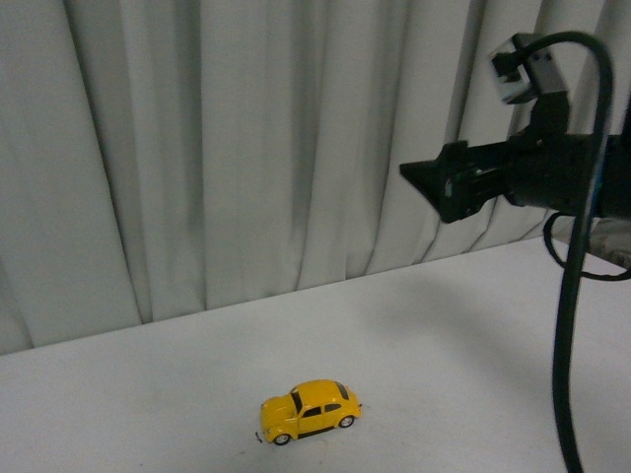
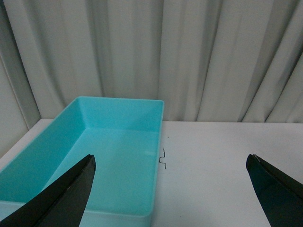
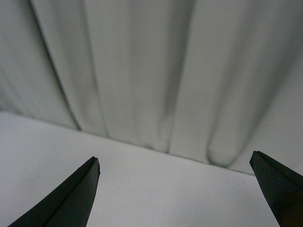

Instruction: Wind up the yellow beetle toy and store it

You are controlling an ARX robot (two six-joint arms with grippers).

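The yellow beetle toy (image 1: 311,410) stands on its wheels on the white table, near the front edge in the front view, nose pointing left. My right gripper (image 1: 419,177) hangs high at the upper right, well above and to the right of the toy, open and empty. Its wrist view shows only bare table and curtain between its spread fingers (image 3: 71,201). My left gripper (image 2: 170,163) is out of the front view; its wrist view shows it open and empty, with a turquoise bin (image 2: 156,130) ahead of its left finger.
The turquoise bin is rectangular and empty, standing on the white table (image 2: 222,156) near the curtain. A small dark mark (image 2: 163,159) lies on the table beside the bin. A pale pleated curtain (image 1: 246,138) closes off the back. A black cable (image 1: 572,296) hangs at the right.
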